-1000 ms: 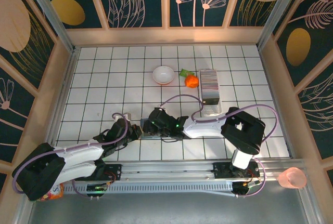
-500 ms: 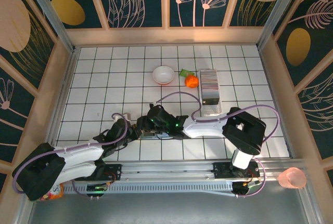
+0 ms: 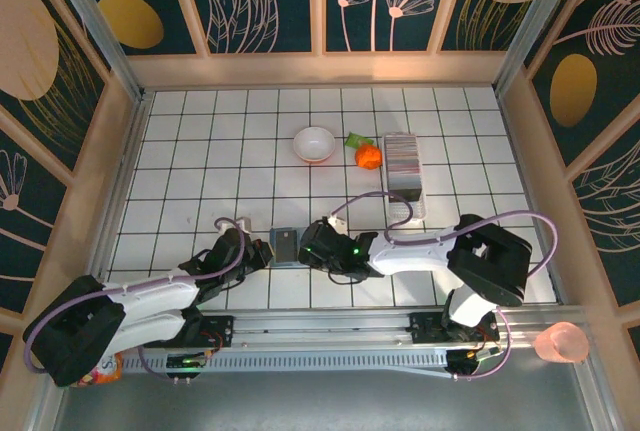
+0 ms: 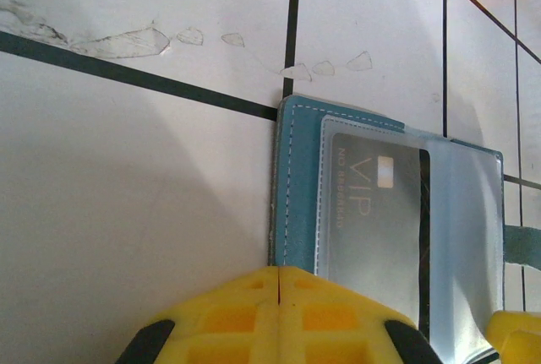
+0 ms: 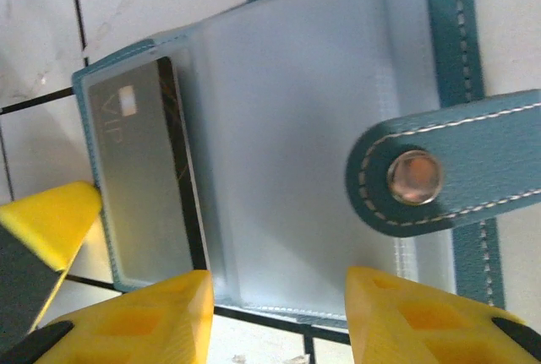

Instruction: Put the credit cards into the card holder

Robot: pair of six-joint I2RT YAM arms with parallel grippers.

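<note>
- Back comes the right arm toward its own side, and the card holder [image 3: 285, 246], hidden under that wrist 1 second ago, now lies in plain sight on the counter [image 3: 200, 151].
- It sits open and flat near the front edge, between the 2 arms' tips, and 1 grey card [image 4: 372, 212] marked VIP is already tucked into its clear pocket.
- Over to the left end effector [image 4: 279, 296]: it is closed, tips pressed together, resting at the holder's teal edge and seemingly pinning it down.
- And the right end effector [image 5: 279, 313] has its jaws standing apart over the holder's pocket, gripping nothing.
- Now the key relation: the credit cards [image 3: 404, 163] stand as a striped stack in a clear tray [image 3: 406, 206], well apart from the holder, farther back and to the right.
- An orange toy [image 3: 369, 156] sits just beside the stack, with a white bowl [image 3: 315, 143] near it.
- That stack's long axis runs front to back in the overhead view, and the right arm is clearly the nearer one.
- My call: the next fetch falls to the right arm, reaching back and right, while the left steadies the holder.
</note>
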